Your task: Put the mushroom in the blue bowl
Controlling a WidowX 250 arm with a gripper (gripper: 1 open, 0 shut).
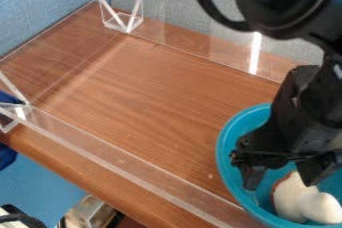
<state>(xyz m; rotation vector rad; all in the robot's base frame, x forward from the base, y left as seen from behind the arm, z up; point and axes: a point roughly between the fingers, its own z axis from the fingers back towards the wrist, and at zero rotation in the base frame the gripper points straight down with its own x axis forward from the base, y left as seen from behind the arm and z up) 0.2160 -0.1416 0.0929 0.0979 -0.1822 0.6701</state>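
The blue bowl [238,140] sits at the lower right corner of the table, cut off by the frame edge. Inside it lies the cream-white mushroom [306,202], resting on the bowl's floor toward the right. My black gripper [285,177] hangs over the bowl, pointing nearly straight down. Its fingers are spread open on either side of the space just above the mushroom, and nothing is held between them. The arm's dark body fills the upper right and hides the bowl's far rim.
A wooden tabletop [134,92] is fenced by low clear acrylic walls [94,157]. A clear bracket [124,18] stands at the back corner. A blue wall lies behind. Some objects sit below the table's front edge at the lower left.
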